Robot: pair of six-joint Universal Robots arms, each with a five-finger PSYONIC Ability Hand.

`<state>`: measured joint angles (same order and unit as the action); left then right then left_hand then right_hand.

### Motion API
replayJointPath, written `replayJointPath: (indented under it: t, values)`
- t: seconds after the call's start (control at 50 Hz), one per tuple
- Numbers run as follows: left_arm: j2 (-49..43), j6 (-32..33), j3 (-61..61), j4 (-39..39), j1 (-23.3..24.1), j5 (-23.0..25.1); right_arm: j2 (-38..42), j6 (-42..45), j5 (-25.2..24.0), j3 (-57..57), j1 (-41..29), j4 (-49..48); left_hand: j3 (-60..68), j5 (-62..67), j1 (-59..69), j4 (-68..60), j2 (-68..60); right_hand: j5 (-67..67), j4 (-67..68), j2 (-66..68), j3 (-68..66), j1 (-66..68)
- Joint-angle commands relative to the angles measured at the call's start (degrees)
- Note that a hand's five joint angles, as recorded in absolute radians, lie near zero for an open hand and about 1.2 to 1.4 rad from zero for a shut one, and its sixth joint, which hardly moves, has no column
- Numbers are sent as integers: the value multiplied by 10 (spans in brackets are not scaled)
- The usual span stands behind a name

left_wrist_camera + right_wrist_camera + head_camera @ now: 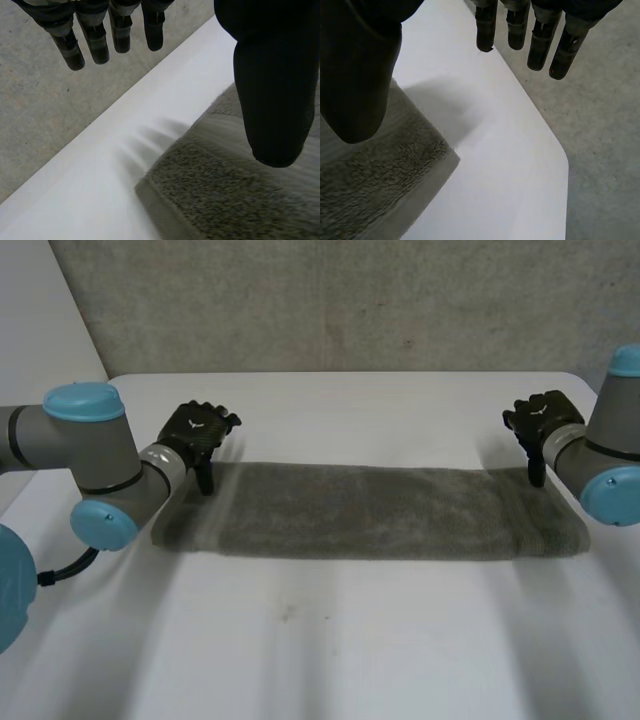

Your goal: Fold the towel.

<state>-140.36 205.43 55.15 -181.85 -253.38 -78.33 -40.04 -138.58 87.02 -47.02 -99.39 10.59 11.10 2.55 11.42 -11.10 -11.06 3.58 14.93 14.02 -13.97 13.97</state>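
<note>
the left hand (197,430) is released: its fingers (95,40) hang straight and spread, well apart from the thumb (272,100), and nothing is between them. the thumb points down over the far left corner of the towel (370,510); whether its tip touches the cloth cannot be told. the fingers reach past the towel's far edge, above bare bench (350,640).

the right hand (540,418) is released in the same way, with fingers (540,45) straight and the thumb (355,75) set apart. its thumb is over the far right corner of the towel, and its fingers are out beyond that corner, above the bench's rim.

the grey terry towel lies flat on the white bench as a long, narrow strip, running from one hand to the other across the bench's middle, with a woven band near each short end. beyond the bench's far edge is grey concrete floor (40,100).
</note>
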Motion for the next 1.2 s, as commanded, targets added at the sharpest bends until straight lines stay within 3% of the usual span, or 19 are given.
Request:
replayJointPath:
  t: [0.02, 0.16, 0.26, 0.36, 0.56, 0.6, 0.64, 0.66, 0.68, 0.74, 0.84, 0.96, 1.02, 1.06, 1.12, 1.16, 1.18, 1.2]
  values:
    - [96, -3, 110, -2, 1, 1, -121, -66, -5, -128, 3, -8, -9, -23, -12, 9, 9, -36, -49, -40, 40, -40]
    - [203, -10, 244, -23, -8, 3, -204, -82, -16, -255, 7, -11, -9, -23, -12, 9, 8, -36, -49, -40, 40, -40]
    - [272, -50, 380, -95, -16, 4, -238, -82, -48, -369, 9, -34, -9, -23, -12, 9, 8, 0, -13, -4, 4, -4]
    - [301, -85, 448, -147, -19, 5, -238, -78, -86, -430, 44, -104, -9, -23, -12, 9, 8, 52, 39, 48, -48, 48]
    - [325, -135, 495, -212, -34, 26, -185, -66, -92, -438, 76, -168, -9, -23, -12, 9, 8, 215, 202, 211, -211, 211]
    - [329, -139, 496, -213, -34, 28, -177, -57, -90, -432, 81, -170, -9, -23, -12, 9, 8, 281, 268, 277, -277, 277]
    - [339, -144, 496, -214, -34, 30, -159, -36, -84, -418, 90, -168, -9, -23, -12, 9, 8, 525, 512, 521, -522, 522]
    - [339, -144, 496, -214, -34, 30, -159, -35, -84, -418, 90, -168, -9, -23, -12, 9, 8, 527, 513, 522, -523, 523]
    - [343, -147, 497, -215, -35, 30, -152, -20, -78, -407, 100, -165, -9, -23, -12, 9, 8, 663, 649, 658, -659, 659]
    - [348, -152, 498, -215, -37, 30, -150, -5, -64, -400, 110, -155, -9, -23, -12, 9, 8, 664, 651, 660, -660, 660]
    - [359, -163, 500, -215, -46, 30, -162, 68, 4, -357, 159, -125, -9, -23, -12, 9, 8, 664, 651, 660, -660, 660]
    - [368, -187, 499, -214, -46, 30, -193, 103, 25, -315, 162, -124, -9, -23, -12, 9, 8, 664, 651, 660, -660, 660]
    - [373, -192, 499, -214, -46, 30, -202, 97, 25, -282, 131, -123, -9, -23, -12, 9, 8, 664, 651, 660, -660, 660]
    - [373, -192, 499, -214, -46, 30, -205, 86, 24, -245, 32, -125, -9, -23, -12, 9, 8, 664, 651, 660, -660, 660]
    - [377, -193, 499, -215, -46, 30, -197, 84, 23, -226, -24, -127, -9, -23, -12, 9, 8, 664, 651, 660, -660, 660]
    - [378, -194, 500, -215, -45, 30, -172, 89, 20, -196, -123, -129, -9, -23, -12, 9, 8, 664, 651, 660, -660, 660]
    - [378, -193, 501, -214, -45, 30, -172, 89, 20, -196, -123, -129, -9, -23, -12, 9, 8, 664, 651, 660, -660, 660]
    - [378, -193, 501, -214, -45, 30, -155, 91, 19, -184, -169, -130, -9, -23, -12, 9, 8, 664, 651, 660, -660, 660]
